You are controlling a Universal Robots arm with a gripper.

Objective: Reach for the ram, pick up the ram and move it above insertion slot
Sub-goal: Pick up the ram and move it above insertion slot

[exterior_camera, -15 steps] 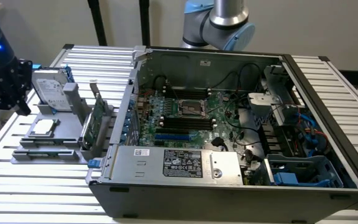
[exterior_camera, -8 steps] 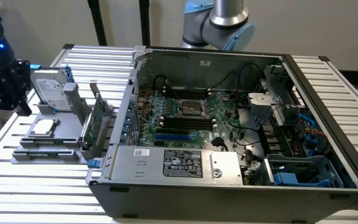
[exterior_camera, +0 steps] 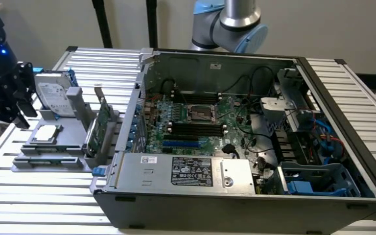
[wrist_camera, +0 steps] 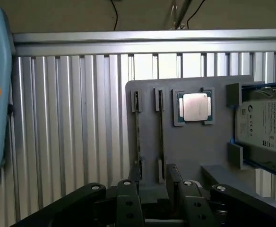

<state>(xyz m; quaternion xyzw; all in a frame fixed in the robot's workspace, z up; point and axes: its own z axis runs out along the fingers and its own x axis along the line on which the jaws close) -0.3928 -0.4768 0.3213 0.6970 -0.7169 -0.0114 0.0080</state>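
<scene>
Black fingers point(wrist_camera: 172, 174), partly open, hang over the ram point(wrist_camera: 160, 127) in its grey holder point(wrist_camera: 190, 151).

Open computer case point(exterior_camera: 240, 215) on slatted table point(exterior_camera: 18, 196), motherboard point(exterior_camera: 175, 117) inside it, power supply point(exterior_camera: 181, 171) along its near wall, holder point(exterior_camera: 70, 132) at its exterior view's left, carrying processor point(exterior_camera: 46, 133), ram point(wrist_camera: 160, 127) slotted beside, hard drive point(exterior_camera: 52, 95) behind, expansion card point(exterior_camera: 101, 128) nearest case.

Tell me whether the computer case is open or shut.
Open: the computer case has no side cover on it, and the motherboard inside lies exposed.
</scene>
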